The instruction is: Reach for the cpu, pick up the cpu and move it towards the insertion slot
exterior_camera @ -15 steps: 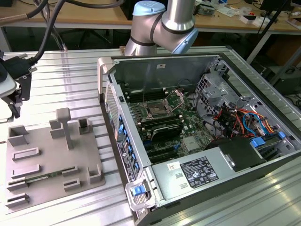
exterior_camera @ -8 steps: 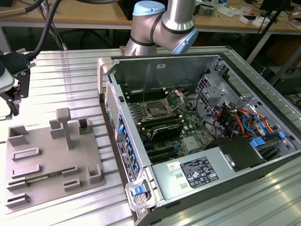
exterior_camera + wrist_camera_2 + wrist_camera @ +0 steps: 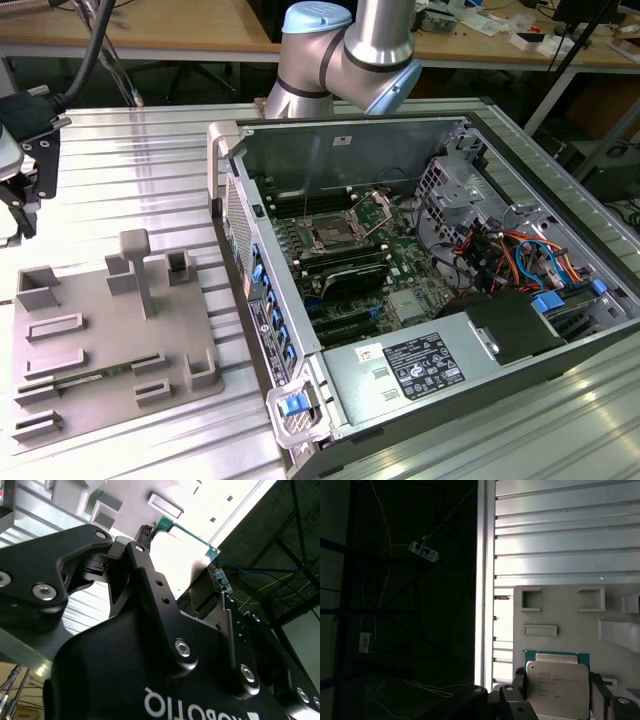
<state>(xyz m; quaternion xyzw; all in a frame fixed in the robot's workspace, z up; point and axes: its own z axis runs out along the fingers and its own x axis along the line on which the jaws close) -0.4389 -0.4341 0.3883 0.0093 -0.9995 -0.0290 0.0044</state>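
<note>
In the first wrist view the cpu [image 3: 557,680], a flat square chip with a pale metal top and a green rim, sits between the two black fingers [image 3: 519,686] of my gripper [image 3: 558,696], which is shut on it. The second wrist view shows the same grasp, with the cpu [image 3: 192,540] washed out by glare and the gripper [image 3: 181,557] closed around it. In the exterior view my gripper [image 3: 18,195] hangs at the exterior view's far left, above the table beside the grey tray [image 3: 100,300]. The insertion slot [image 3: 330,237] lies inside the open computer case, well off to the exterior view's right.
The open computer case [image 3: 420,290] has tall metal walls, cables and a drive cage. The grey tray carries upright posts [image 3: 135,262] and a thin green memory stick [image 3: 75,380]. The ribbed metal table [image 3: 130,170] ends in a dark drop-off [image 3: 420,605] close to the gripper.
</note>
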